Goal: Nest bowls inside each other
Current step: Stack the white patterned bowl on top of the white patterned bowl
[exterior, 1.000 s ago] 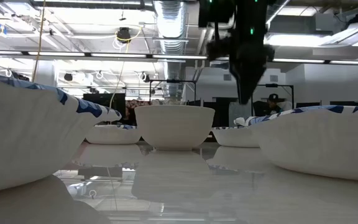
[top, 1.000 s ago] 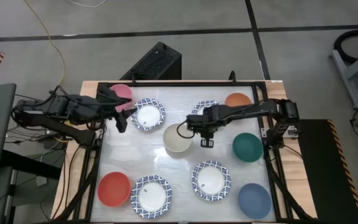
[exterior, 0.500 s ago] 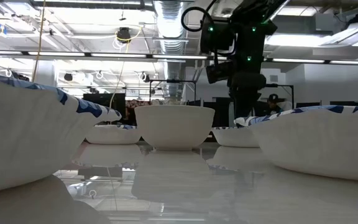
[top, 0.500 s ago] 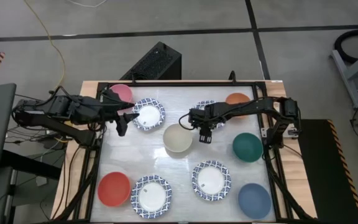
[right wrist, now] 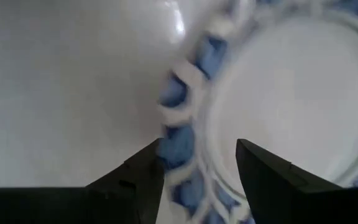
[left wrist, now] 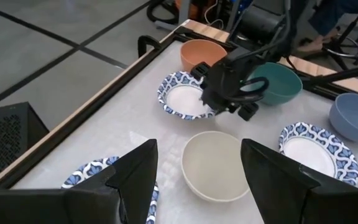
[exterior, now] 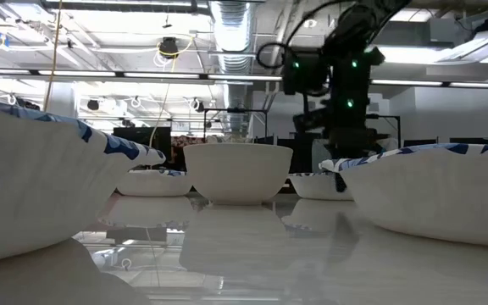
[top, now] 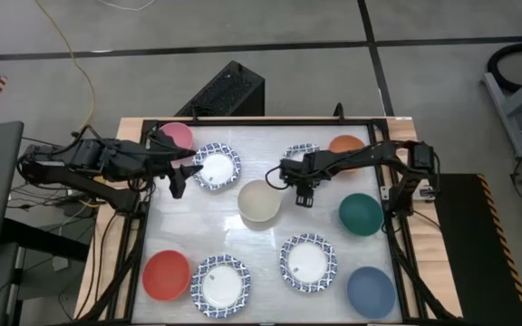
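The right pincer (top: 303,192) hung over the rim of a blue-patterned white bowl (top: 299,158) at the far side of the desk (top: 261,254), fingers (right wrist: 263,177) spread and gripping nothing. The cream bowl (top: 259,201) sat free just beside it, near the middle. The left pincer (top: 178,170) waited released by the pink bowl (top: 178,136) and another patterned bowl (top: 216,167). Orange (top: 346,145), teal (top: 361,214), blue (top: 371,292) and red (top: 166,274) bowls lay apart; the right fingertips possibly touched the rim.
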Motion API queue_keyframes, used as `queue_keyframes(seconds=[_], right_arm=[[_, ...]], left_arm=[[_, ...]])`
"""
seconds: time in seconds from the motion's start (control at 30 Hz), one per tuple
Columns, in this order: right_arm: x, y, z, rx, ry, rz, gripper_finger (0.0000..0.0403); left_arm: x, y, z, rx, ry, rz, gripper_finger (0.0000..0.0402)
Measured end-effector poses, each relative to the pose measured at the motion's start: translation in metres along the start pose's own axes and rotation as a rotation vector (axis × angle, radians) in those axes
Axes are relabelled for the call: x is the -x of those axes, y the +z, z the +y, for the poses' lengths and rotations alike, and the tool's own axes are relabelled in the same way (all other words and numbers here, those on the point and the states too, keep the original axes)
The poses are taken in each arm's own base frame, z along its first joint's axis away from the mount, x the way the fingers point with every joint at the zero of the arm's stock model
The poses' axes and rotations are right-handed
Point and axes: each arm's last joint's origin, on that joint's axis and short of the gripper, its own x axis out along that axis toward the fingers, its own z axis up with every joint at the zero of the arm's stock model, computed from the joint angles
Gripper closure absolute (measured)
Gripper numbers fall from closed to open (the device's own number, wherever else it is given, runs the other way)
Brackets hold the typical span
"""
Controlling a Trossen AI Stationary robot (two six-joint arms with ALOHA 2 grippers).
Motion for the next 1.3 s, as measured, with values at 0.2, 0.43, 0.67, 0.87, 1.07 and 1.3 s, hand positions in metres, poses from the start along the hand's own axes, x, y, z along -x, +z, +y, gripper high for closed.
queue_keyframes(seconds=[0.2,0.43,0.67,0.87,1.07,1.3], right_arm=[[-0.005,-0.003,-0.002,-0.012,-0.013,0.002,0.0292],[0.014,0.006,0.009,-0.016,0.008,-0.065,0.0389],[0.078,0.002,0.027,0.042,0.076,-0.195,0.0397],[0.142,-0.028,0.048,0.151,0.127,-0.364,0.0399],[0.181,-0.069,0.097,0.458,0.247,-0.485,0.04],[0.177,-0.102,0.167,0.692,0.152,-0.498,0.0398]], left_arm=[[0.0,0.0,0.0,0.0,-0.001,0.0,0.018],[0.0,0.0,0.0,0.001,-0.002,0.001,0.018],[0.0,0.0,0.0,0.007,-0.003,0.002,0.018],[0.0,0.0,0.0,0.01,0.016,-0.005,0.018],[-0.001,0.0,0.0,0.017,0.014,0.001,0.018],[-0.001,-0.005,0.0,-0.021,-0.032,0.068,0.018]])
